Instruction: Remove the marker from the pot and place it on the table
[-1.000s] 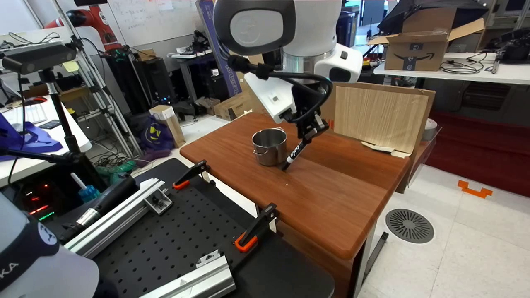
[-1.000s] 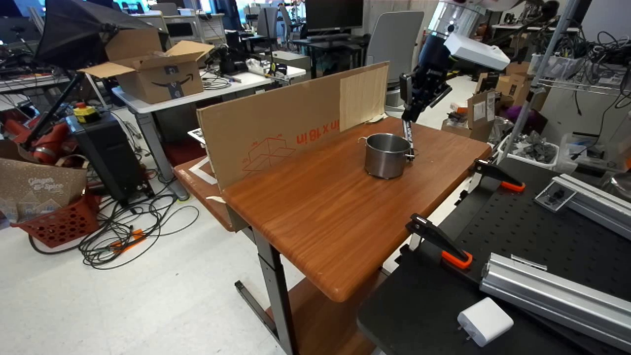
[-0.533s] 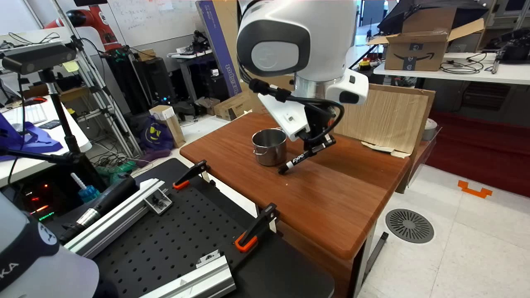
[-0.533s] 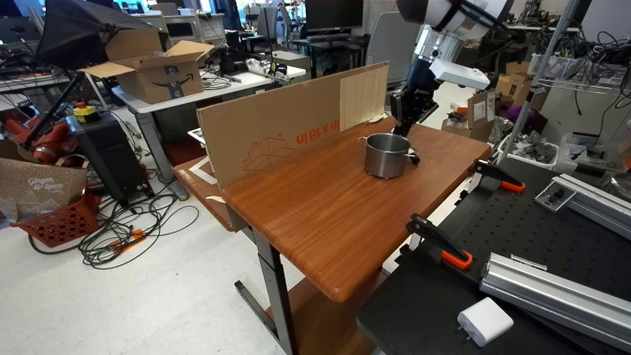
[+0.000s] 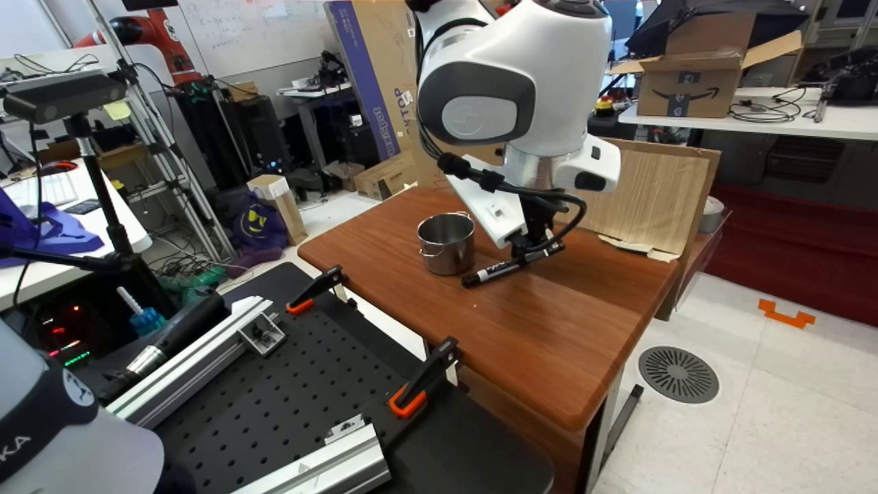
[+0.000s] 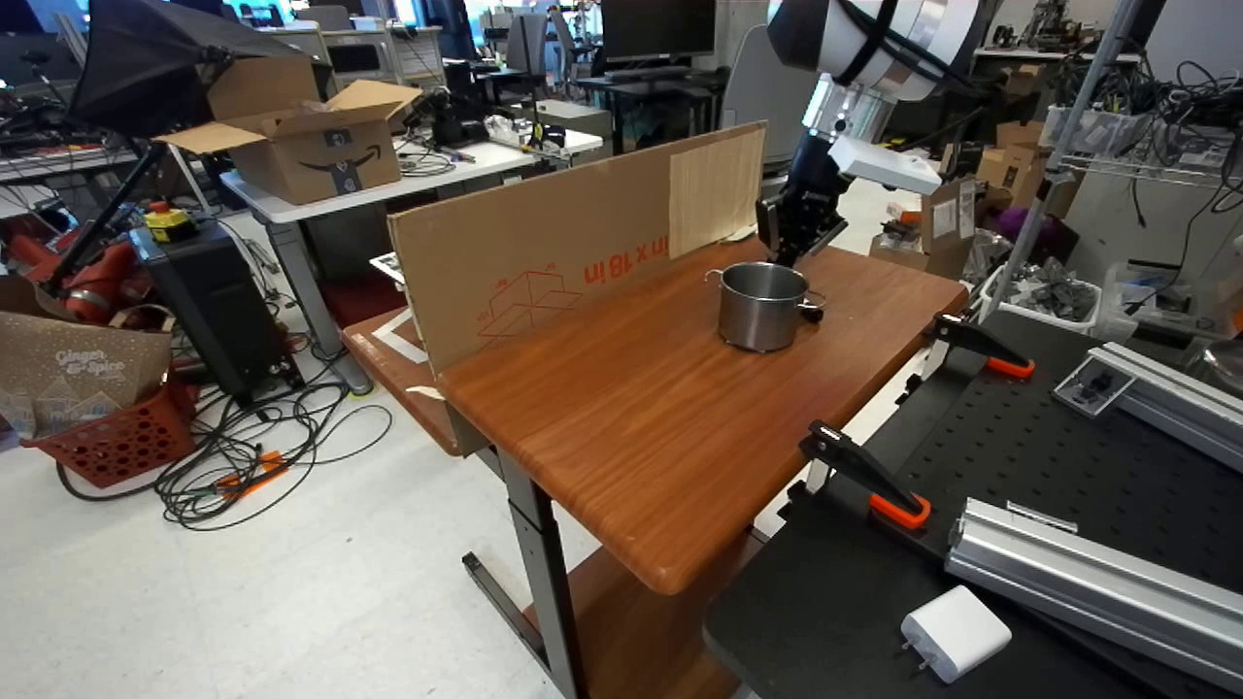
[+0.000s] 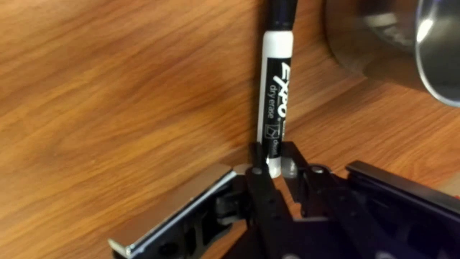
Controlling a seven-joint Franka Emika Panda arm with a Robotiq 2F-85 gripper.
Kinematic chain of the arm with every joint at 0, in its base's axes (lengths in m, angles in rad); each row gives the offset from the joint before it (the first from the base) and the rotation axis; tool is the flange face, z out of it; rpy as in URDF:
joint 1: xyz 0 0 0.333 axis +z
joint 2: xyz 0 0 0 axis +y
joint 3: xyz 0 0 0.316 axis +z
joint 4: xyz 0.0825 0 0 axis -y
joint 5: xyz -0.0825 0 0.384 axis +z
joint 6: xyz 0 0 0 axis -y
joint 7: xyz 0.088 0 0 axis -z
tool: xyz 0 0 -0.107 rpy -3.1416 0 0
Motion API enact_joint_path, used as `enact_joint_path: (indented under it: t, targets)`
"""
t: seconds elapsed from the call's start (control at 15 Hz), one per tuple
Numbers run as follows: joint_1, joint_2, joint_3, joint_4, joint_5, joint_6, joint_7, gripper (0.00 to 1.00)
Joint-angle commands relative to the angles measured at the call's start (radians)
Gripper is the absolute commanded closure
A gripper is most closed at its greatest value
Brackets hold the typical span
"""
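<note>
The marker (image 7: 276,86), black and white with a black cap, is beside the pot. In an exterior view the marker (image 5: 495,270) slopes low, its cap end at the table. My gripper (image 7: 272,154) is shut on the marker's rear end, with a finger on each side of it. The gripper shows close above the table in both exterior views (image 5: 527,258) (image 6: 783,256). The grey metal pot (image 5: 447,252) stands upright, apart from the marker in the wrist view (image 7: 377,50). In an exterior view the pot (image 6: 757,318) hides most of the marker; its cap (image 6: 813,313) shows. The table (image 5: 535,322) is reddish-brown.
A cardboard panel (image 6: 583,243) stands along one table edge. Black clamps (image 5: 429,377) (image 5: 319,288) with orange pads sit between the table and the black perforated board (image 5: 288,398). The pot has small side handles (image 5: 432,250).
My gripper has come down and tipped the marker from steep to nearly flat beside the pot. In an exterior view the arm moved down and to the right. The pot has not moved.
</note>
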Motion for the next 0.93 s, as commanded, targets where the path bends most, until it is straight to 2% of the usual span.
enact_joint_path:
  t: [0.0,0.07,0.13,0.53,0.87]
  targets:
    - [-0.064,0.024,0.061,0.024,-0.021,0.02,-0.002,0.66]
    - [-0.071,0.022,0.066,0.023,-0.023,0.02,0.0,0.66]
    - [-0.075,0.022,0.07,0.022,-0.028,0.018,0.001,0.47]
    - [-0.093,0.012,0.087,0.014,-0.027,0.011,0.001,0.03]
    - [-0.099,-0.015,0.091,-0.007,-0.024,-0.011,0.016,0.0]
